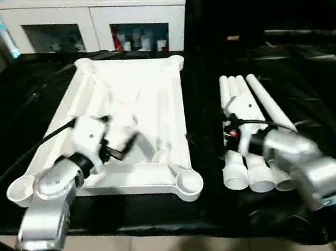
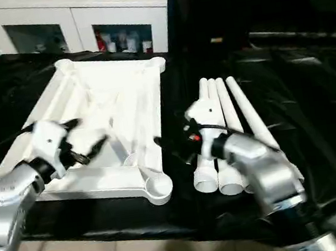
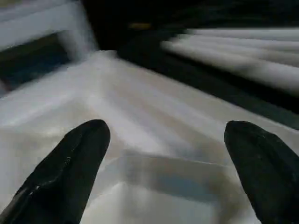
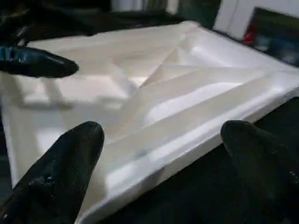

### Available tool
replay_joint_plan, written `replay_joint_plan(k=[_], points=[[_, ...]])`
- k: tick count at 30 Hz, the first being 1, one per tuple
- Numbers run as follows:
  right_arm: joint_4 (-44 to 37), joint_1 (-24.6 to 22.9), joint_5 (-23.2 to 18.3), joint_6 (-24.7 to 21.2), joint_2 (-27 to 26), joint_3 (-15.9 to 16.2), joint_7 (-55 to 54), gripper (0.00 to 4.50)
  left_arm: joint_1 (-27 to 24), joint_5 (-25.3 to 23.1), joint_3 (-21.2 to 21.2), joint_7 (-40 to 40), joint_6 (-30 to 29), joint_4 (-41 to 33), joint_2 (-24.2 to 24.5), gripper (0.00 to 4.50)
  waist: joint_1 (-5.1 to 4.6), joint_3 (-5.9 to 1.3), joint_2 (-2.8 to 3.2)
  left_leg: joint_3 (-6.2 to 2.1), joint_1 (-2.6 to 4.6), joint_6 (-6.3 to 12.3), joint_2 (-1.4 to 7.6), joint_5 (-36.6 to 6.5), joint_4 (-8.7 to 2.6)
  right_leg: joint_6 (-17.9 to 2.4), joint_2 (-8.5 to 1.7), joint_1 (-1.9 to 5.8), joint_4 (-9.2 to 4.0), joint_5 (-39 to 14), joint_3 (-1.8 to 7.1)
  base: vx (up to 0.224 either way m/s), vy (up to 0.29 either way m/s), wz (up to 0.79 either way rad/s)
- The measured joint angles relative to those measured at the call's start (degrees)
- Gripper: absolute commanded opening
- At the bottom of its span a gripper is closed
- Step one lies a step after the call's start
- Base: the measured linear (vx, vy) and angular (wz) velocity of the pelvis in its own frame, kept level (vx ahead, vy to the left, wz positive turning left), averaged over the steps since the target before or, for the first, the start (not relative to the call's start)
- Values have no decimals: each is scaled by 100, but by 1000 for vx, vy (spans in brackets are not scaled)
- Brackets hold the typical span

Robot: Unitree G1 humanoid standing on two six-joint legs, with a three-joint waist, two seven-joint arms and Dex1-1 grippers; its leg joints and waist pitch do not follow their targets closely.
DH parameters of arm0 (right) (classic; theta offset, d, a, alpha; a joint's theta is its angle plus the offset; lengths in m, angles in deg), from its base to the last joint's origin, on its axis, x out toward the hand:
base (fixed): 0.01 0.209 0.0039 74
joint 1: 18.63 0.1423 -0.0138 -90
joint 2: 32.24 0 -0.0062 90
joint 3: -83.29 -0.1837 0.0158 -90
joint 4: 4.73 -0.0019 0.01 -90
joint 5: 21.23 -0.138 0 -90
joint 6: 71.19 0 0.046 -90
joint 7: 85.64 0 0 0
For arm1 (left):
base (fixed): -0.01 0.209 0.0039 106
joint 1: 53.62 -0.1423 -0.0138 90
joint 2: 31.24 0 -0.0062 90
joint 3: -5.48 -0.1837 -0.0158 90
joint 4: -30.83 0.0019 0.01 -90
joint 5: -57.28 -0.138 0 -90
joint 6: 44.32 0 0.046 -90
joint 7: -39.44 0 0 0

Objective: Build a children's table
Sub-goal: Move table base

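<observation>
On the black-draped table [image 1: 315, 112], the white top [image 1: 132, 87] is lying underside up, exposing its corner sockets [image 1: 189, 183] for the legs [image 1: 249, 127]. The left gripper [image 1: 124, 145] and right gripper [image 2: 170, 145] are both gaping wide, gripping nothing.

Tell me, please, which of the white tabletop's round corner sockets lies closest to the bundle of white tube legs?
The near-right corner socket of the white plastic tabletop: it faces the wide ends of the white tapered tube legs across a strip of black cloth; the others lie farther away.

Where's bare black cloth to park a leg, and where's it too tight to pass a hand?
Bare cloth lies right of the legs, out to the table's right edge, and beyond their far tips. A dark strip runs between the table top and the legs, but the open right gripper sits in its near end. The open left gripper hangs over the top.
</observation>
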Motion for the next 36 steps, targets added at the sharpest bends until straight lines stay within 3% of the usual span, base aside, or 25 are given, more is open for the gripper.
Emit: replay_joint_plan(k=[3,9,19,27,28,36], points=[[-61,-1,-82,-37,498,53,634,450,39,264,-391,-1100,-138,-11,422,432,0,-7,59,12,4,-1,4,6,-23,1,1,-7,-1,-2,0,0,0,0],[-605,-11,-197,-308,1235,293,1499,450,235,282,-1048,-2289,-127,-105,781,388,-7,-9,51,26,10,19,16,49,-61,0,6,-19,-4,-4,-4,0,0,0],[-876,-59,-201,-643,1420,563,1752,450,304,-75,-1562,-2695,-467,186,952,303,-15,-9,44,49,6,4,32,57,-61,0,6,-20,-4,-4,-4,0,0,0],[-1050,-78,-130,-719,1481,819,1881,450,490,-166,-1576,-2728,-487,449,953,241,-6,-9,42,60,5,5,36,57,-61,0,5,-21,-5,-4,-2,0,0,0],[-1050,-77,-72,-717,1485,841,1890,450,532,-192,-1580,-2725,-480,504,929,217,-6,-7,40,61,5,4,38,57,-61,0,5,-22,-5,-4,-3,0,0,0],[-1051,-46,-28,-718,1516,917,1911,450,684,-392,-1677,-2750,-320,820,921,167,-4,-6,37,92,0,6,57,59,-62,0,5,-30,-7,-4,-2,0,0,0]])
